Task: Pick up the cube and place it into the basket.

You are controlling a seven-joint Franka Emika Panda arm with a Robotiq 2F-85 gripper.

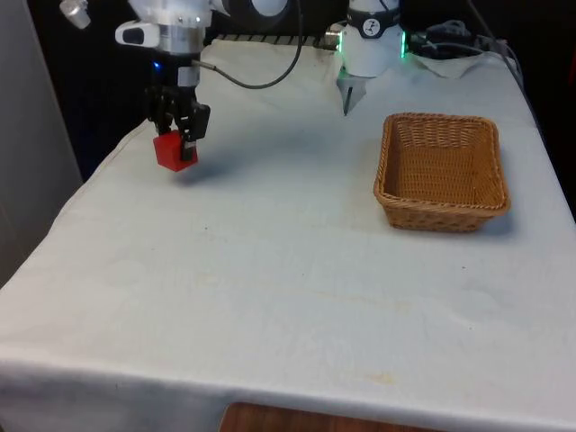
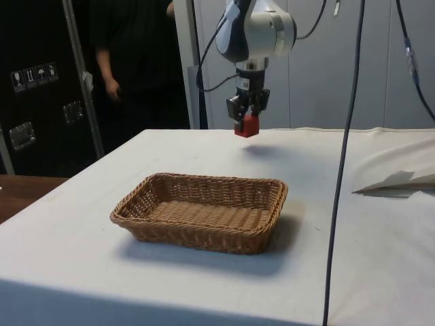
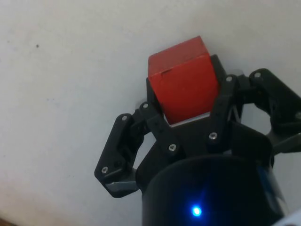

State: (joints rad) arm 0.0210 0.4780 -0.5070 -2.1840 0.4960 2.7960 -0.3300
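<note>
A red cube [image 1: 175, 151] hangs just above the white cloth near the front view's left edge, far end of the table. My black gripper [image 1: 178, 137] is shut on the cube, its fingers [image 3: 157, 125] pressed against two opposite faces. From the side, the cube [image 2: 247, 125] is lifted clear of the table with its shadow on the cloth beneath, and the gripper [image 2: 248, 117] holds it from above. Up close, the cube [image 3: 184, 85] sits slightly tilted between the pads. The woven wicker basket [image 1: 441, 209] stands on the front view's right, well apart from the gripper, with nothing inside it [image 2: 262, 241].
A person in dark clothes [image 2: 126, 61] stands behind the table's far corner in the side view. Cables [image 2: 346, 136] hang down over the table. Crumpled cloth and wires [image 1: 454, 49] lie at the far right. The table's left edge [image 1: 54, 225] is close to the gripper.
</note>
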